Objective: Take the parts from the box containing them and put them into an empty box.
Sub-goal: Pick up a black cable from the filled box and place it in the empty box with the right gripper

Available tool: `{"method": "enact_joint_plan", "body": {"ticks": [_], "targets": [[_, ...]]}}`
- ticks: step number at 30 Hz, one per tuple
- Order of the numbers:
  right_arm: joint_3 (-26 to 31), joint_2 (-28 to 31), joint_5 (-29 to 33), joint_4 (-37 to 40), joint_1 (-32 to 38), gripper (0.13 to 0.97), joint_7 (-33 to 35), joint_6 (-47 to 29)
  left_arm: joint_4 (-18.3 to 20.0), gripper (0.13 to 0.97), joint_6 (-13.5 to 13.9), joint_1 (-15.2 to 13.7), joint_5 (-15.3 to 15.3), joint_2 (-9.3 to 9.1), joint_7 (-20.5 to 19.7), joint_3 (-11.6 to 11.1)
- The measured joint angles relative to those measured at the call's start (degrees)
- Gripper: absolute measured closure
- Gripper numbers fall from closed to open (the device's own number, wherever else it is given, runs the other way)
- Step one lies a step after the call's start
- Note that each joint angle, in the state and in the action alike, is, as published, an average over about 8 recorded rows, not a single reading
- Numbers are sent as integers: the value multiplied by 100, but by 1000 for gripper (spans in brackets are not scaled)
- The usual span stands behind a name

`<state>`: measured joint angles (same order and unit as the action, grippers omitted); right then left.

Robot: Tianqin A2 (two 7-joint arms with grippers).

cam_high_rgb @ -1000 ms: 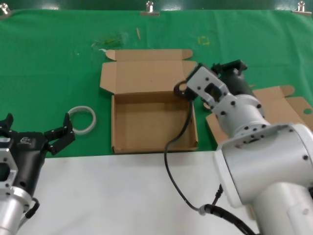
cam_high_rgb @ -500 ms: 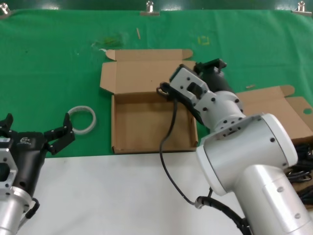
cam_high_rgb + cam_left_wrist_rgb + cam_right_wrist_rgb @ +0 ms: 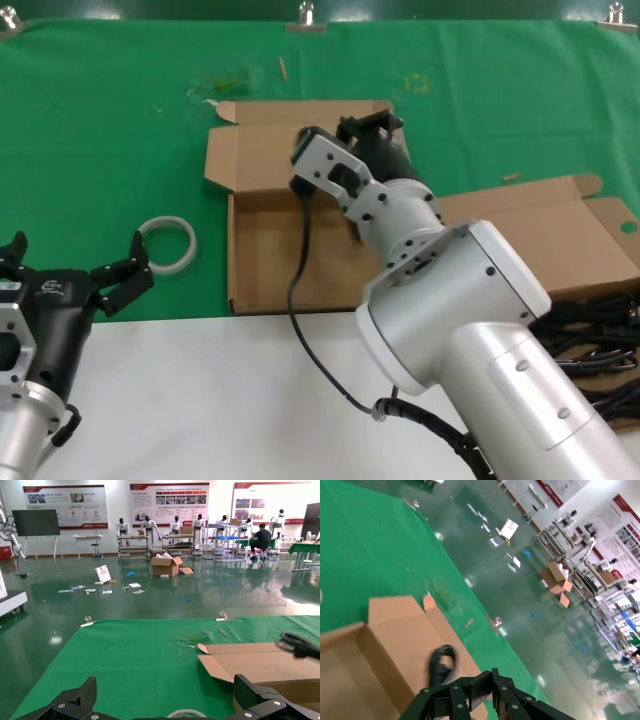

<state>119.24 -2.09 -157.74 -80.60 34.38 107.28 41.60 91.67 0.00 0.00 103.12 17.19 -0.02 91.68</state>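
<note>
My right gripper [image 3: 305, 160] is shut on a thin black cable [image 3: 292, 290] and hovers over the back wall of the empty box [image 3: 232, 250]. The cable's loop shows beside the closed fingers [image 3: 470, 690] in the right wrist view [image 3: 442, 662]; my right arm's own wire hangs down across the box toward the front. The box containing the parts [image 3: 540, 235] lies at the right, mostly behind my arm, with several black cables [image 3: 590, 335] showing. My left gripper [image 3: 68, 262] is open and empty at the front left, also seen in its wrist view [image 3: 167, 705].
A white ring [image 3: 165, 245] lies on the green cloth between the left gripper and the empty box, and shows in the left wrist view [image 3: 186, 713]. The empty box's lid [image 3: 300, 135] lies open toward the back. Metal clips [image 3: 305, 15] hold the cloth's far edge.
My right arm has swung left, from over the empty box's right back corner to over its back wall nearer the left, the cable trailing along. The right box's lid is uncovered. The left arm is still.
</note>
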Motion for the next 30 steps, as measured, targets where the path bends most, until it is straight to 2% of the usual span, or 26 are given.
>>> {"method": "enact_joint_plan", "body": {"ticks": [8,15,23,30], "targets": [[433,22,0,288,212,956,-447,-171,0,132,0,0,0,0,0,0],[585,73,0,379,248,956,-685,-213,0,132,0,0,0,0,0,0],[975,288,0,352,344,956,-1560,-353,0,132,0,0,0,0,0,0],[1010,419,0,346,351,938,-1655,-374,0,132,0,0,0,0,0,0]]}}
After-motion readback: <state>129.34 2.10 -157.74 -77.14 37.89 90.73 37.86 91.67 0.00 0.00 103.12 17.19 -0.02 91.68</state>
